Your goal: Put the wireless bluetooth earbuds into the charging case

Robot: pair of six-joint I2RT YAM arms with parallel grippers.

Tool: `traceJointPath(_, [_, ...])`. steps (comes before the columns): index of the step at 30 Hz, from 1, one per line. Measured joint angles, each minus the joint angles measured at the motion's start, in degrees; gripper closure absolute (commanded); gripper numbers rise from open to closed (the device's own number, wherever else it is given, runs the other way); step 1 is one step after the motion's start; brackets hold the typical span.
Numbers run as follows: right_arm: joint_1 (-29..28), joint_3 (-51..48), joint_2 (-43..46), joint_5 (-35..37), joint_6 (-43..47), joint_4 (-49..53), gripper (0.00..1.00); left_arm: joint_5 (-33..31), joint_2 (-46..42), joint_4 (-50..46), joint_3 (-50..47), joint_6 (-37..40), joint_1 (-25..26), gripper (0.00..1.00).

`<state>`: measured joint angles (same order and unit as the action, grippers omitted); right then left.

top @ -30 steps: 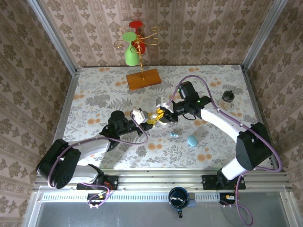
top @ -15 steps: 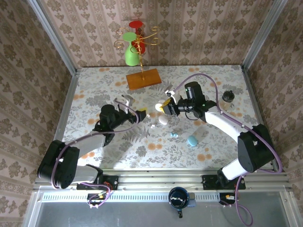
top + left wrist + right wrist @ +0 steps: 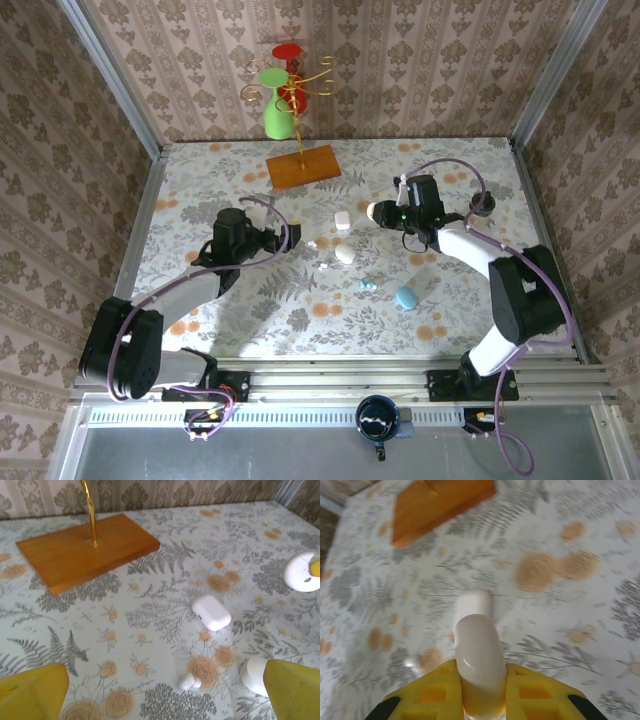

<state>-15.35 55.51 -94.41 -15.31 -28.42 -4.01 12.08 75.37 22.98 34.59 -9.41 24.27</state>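
The right wrist view is smeared throughout: the white glossy case (image 3: 476, 645) has its lower end hidden between the yellow pads (image 3: 535, 692) of the right gripper (image 3: 479, 687) and covers part of a white shape (image 3: 475, 601) behind. The yellow fingers (image 3: 32, 692) of the left gripper (image 3: 165, 672) are cut by the bottom edge (one hides part of a rounded white case (image 3: 252, 674)). From above, the earbuds (image 3: 368, 286) are too small to read.

A wooden board (image 3: 303, 167) sits far back on the floral worktop (image 3: 200, 190), bearing a gilt stand (image 3: 89, 510). A green goblet hangs upside down from the stand. A small black pot (image 3: 482, 203) is far right.
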Motion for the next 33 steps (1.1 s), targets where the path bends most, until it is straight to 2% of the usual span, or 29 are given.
traceJointPath(5, [1.49, 0.00, -5.88, -0.09, -3.37, -0.11, 0.84, -0.15, 0.68, -1.18, 0.00, 0.00, 0.00, 0.00])
traceJointPath(9, [1.49, 0.00, -8.37, -0.35, -4.68, -0.13, 0.80, -0.15, 0.74, -1.20, 0.00, 0.00, 0.00, 0.00])
traceJointPath(12, [1.60, 0.00, -9.49, -0.35, -4.85, -0.11, 0.71, -0.13, 0.76, -1.14, 0.00, 0.00, -0.02, 0.00])
traceJointPath(16, [1.77, -0.15, -9.53, -0.31, -4.98, -1.42, 0.46, 0.09, 1.03, -1.03, -0.04, 0.00, -0.02, 0.00])
traceJointPath(18, [1.92, -0.59, -9.16, -0.07, -4.61, -2.08, 0.39, 0.26, 1.05, -0.11, -0.55, 0.00, -0.07, 0.00])
traceJointPath(20, [1.97, -1.31, -7.80, 0.35, -4.11, -2.01, 0.34, 0.35, 1.05, 0.79, -1.33, 0.00, -0.39, 0.00])
traceJointPath(33, [1.92, -8.63, 14.40, 2.51, 5.05, 4.55, 0.27, -0.37, 1.64, 1.05, -2.38, -0.22, -1.55, 0.00])
